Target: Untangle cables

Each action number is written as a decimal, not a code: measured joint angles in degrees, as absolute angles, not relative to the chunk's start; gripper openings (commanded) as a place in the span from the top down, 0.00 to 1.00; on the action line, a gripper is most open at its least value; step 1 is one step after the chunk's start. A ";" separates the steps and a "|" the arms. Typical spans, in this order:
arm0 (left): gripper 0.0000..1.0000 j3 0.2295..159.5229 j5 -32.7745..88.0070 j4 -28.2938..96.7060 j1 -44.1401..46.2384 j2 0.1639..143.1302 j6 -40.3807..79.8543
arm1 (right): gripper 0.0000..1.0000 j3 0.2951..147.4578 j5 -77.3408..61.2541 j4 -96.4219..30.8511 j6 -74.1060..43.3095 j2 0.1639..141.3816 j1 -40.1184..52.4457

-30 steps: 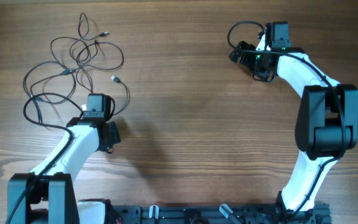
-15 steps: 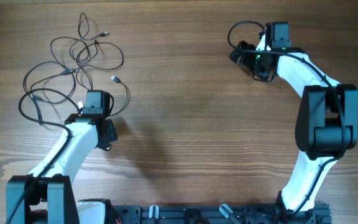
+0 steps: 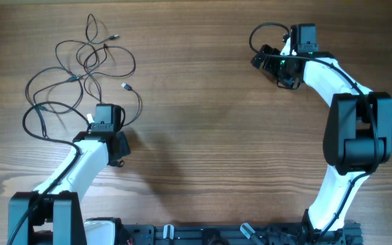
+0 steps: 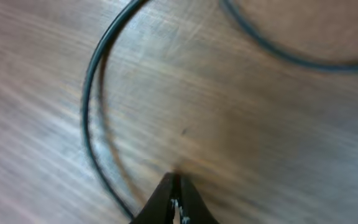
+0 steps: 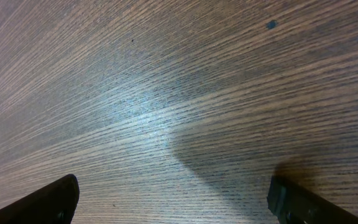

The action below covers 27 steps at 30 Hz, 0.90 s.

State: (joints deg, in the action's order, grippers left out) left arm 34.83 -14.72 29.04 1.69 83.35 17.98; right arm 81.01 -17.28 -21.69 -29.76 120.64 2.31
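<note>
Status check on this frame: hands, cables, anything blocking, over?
Left hand shut on nothing, beside a strand of the cables. Right hand open over the table, away from the bunch. Cables looped together, not untangled. Nothing in the way.

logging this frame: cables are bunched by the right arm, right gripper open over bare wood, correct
No, the cables are bunched by the left arm, as the overhead view shows. The right gripper is indeed open over bare wood.
</note>
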 measured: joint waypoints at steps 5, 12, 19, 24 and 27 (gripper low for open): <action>0.91 33.65 -12.10 22.48 1.69 83.33 17.98 | 0.00 81.01 -17.28 -21.67 -29.76 120.64 2.31; 0.96 32.91 -12.84 19.11 1.45 83.24 16.58 | 0.00 81.01 -17.28 -21.69 -29.76 120.64 2.31; 0.96 37.10 -13.85 24.08 -3.97 81.47 15.79 | 0.00 81.01 -17.28 -21.65 -29.76 120.64 2.31; 0.96 37.36 -13.89 34.65 -11.07 81.36 19.27 | 0.00 81.01 -17.28 -21.58 -29.76 120.64 2.31; 0.95 36.86 -13.61 38.15 -12.34 81.36 21.80 | 0.00 81.01 -17.28 -21.58 -29.76 120.64 2.31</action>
